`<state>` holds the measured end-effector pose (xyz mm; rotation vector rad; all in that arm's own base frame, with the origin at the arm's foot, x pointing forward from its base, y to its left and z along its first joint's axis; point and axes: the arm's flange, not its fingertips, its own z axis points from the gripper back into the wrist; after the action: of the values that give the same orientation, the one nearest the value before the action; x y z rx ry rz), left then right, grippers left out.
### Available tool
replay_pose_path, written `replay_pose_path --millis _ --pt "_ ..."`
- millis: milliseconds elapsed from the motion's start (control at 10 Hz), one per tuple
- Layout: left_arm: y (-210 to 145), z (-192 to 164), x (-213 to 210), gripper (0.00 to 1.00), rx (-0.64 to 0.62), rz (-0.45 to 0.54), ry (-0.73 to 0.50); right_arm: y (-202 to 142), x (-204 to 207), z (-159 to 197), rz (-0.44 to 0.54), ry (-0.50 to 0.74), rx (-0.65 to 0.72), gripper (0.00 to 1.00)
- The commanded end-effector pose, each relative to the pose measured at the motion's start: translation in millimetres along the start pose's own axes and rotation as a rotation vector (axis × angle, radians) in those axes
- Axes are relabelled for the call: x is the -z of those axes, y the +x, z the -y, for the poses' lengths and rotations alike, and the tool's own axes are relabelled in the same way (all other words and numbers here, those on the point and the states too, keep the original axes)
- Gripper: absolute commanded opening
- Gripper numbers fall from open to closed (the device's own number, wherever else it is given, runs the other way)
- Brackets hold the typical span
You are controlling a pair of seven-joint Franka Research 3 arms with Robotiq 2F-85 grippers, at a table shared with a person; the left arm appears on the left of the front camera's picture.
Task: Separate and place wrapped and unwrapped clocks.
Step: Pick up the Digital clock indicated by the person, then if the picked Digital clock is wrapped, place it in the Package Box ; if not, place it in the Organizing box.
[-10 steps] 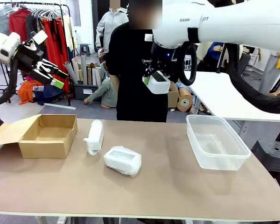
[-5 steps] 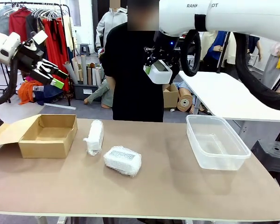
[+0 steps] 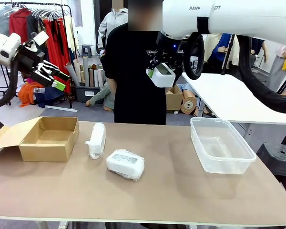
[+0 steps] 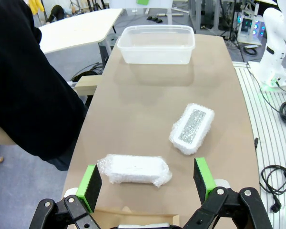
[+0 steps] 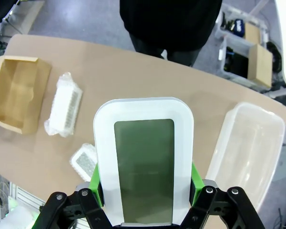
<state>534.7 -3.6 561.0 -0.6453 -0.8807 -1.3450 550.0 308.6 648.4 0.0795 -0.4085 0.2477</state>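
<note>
My right gripper hangs high above the table's far edge, in front of the person, shut on the bare white unwrapped clock. The clock's grey-green screen faces the wrist camera between the green pads. Two bubble-wrapped clocks lie on the table. One wrapped clock is beside the cardboard box; the other wrapped clock lies nearer the front. From the left wrist they are the near wrapped clock and the far wrapped clock. My left gripper is raised at the far left, open and holding nothing, pads wide apart.
An open cardboard box sits at the table's left. A clear plastic tub stands at the right, with nothing in it. The person in black stands at the far edge, a sleeve close to the left wrist camera.
My right gripper has lifted the bare clock a little higher. The person has shifted slightly to the left. The left arm and the wrapped clocks have not moved.
</note>
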Motion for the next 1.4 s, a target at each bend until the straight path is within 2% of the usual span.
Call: replay_pose_path --millis 0,1300 --pt "1.7 1.0 -1.4 1.0 0.002 0.002 0.007 -0.1 -4.3 0.5 0.006 0.0 0.0 0.18" --pt "1.7 1.0 -1.4 1.0 0.002 0.002 0.007 0.0 0.0 0.0 0.0 0.0 0.0 0.18"
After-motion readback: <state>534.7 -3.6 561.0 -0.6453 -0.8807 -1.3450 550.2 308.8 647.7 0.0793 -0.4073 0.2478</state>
